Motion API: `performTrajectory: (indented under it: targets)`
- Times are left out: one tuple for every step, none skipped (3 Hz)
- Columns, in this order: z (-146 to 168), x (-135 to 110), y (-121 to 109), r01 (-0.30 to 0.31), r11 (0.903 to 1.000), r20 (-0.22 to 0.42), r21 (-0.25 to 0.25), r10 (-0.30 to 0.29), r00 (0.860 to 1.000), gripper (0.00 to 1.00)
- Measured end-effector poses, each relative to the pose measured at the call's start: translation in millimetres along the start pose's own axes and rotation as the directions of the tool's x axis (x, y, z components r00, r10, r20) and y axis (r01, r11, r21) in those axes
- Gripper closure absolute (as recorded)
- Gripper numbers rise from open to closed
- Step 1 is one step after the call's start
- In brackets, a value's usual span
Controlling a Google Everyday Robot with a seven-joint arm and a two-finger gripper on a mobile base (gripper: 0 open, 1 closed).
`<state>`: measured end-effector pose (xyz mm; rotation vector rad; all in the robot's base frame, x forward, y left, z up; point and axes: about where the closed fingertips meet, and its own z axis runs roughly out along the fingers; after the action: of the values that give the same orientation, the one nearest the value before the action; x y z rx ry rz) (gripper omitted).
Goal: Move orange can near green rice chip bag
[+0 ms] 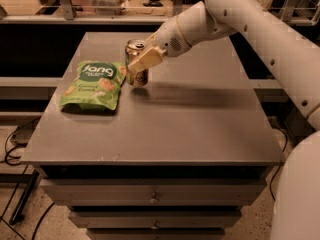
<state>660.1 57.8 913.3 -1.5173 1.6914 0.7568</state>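
The orange can [134, 50] is upright, just right of the green rice chip bag [94, 84], which lies flat on the left part of the grey table [190, 119]. My gripper [141, 62] is opening around the can from the right side, its tan fingers [145, 60] wrapped across the can's front. The can's base is at or just above the tabletop; I cannot tell if it touches. The white arm reaches in from the upper right.
The table's front edge has drawers [155, 196] below. A dark shelf and rail [100, 19] run behind the table. Cables [12, 149] lie on the floor at the left. The pale yellow sponge is hidden.
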Motion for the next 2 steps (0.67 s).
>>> performTrajectory:
  targets:
    - [22, 7, 7, -0.024, 0.9988, -0.011, -0.042, 0.023, 1.0, 0.51]
    - [35, 9, 13, -0.033, 0.9968, -0.011, -0.072, 0.032, 0.999, 0.28]
